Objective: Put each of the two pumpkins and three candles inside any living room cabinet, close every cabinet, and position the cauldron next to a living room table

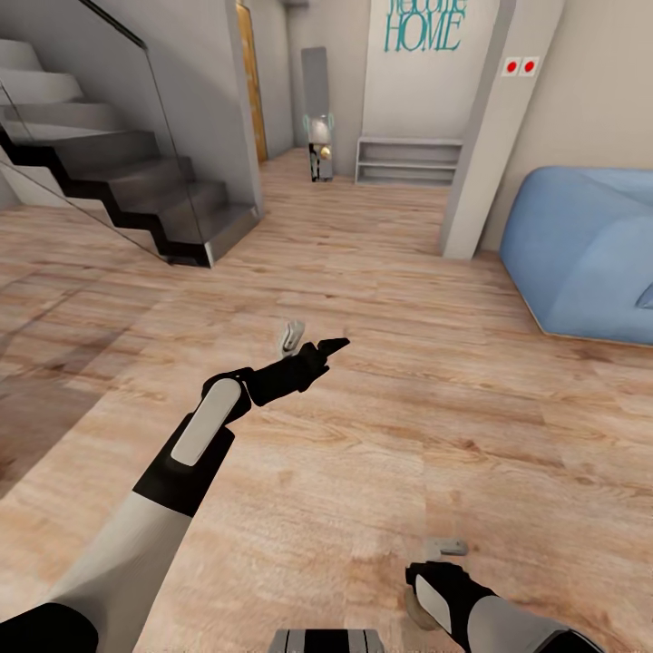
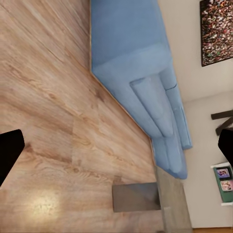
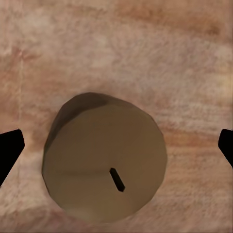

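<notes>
A candle [image 3: 104, 162], a squat tan cylinder with a short dark wick, stands upright on the wood floor. In the right wrist view I look straight down on it. My right gripper [image 3: 116, 150] hangs open above it, its black fingertips [image 3: 9, 150] wide apart on either side and not touching it. In the head view the candle [image 1: 418, 606] peeks out beside my right wrist at the bottom edge. My left gripper [image 1: 328, 346] is stretched forward over bare floor, open and empty [image 2: 118, 148]. The pumpkins, cabinet and cauldron are out of view.
A dark staircase [image 1: 136, 181] with a glass rail rises at the left. A blue sofa [image 1: 580, 254] sits at the right beside a white pillar [image 1: 481, 163]. A low grey shelf [image 1: 408, 161] and a mirror [image 1: 317, 109] stand at the far wall. Wood floor [image 1: 363, 435] lies between.
</notes>
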